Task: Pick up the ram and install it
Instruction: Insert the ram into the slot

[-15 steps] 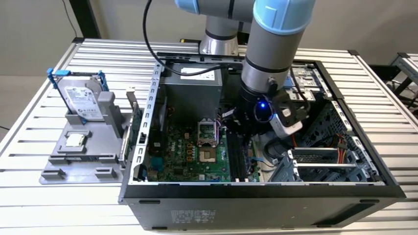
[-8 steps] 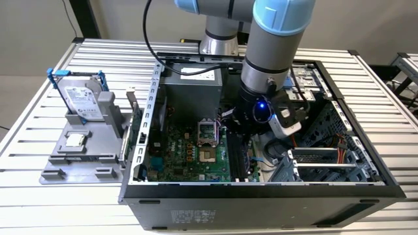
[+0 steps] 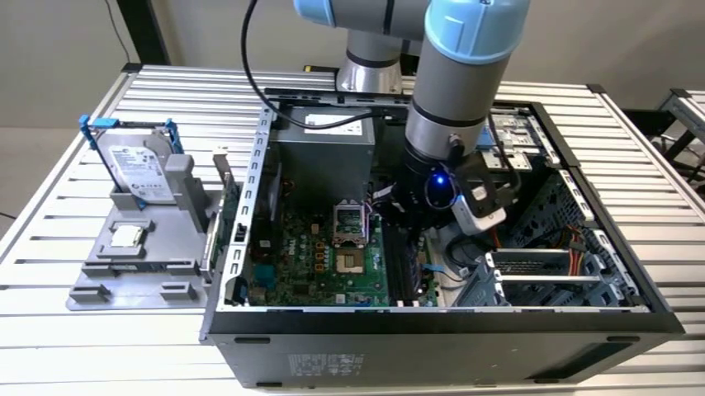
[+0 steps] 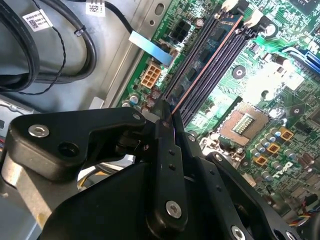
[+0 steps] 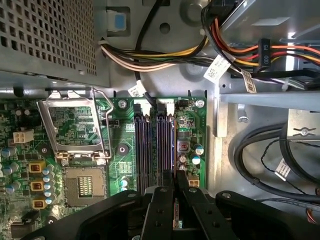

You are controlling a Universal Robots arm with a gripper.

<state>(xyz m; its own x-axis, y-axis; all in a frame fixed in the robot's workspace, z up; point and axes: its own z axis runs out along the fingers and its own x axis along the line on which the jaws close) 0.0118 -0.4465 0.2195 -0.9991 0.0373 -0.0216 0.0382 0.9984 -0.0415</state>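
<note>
In the second wrist view my gripper has its black fingers pressed together on the ram. The ram is a thin bluish stick seen edge-on, and it runs along the outermost long black slot of the green motherboard. Whether it is seated in that slot I cannot tell. In the first wrist view the gripper stands over the end of the memory slots. In the exterior view the gripper is low inside the open computer case, over the slots beside the processor socket.
A grey power supply fills the back of the case, with cable bundles nearby and a drive cage on the exterior view's right. Outside the case, a grey fixture holds a silver hard drive and a small square chip.
</note>
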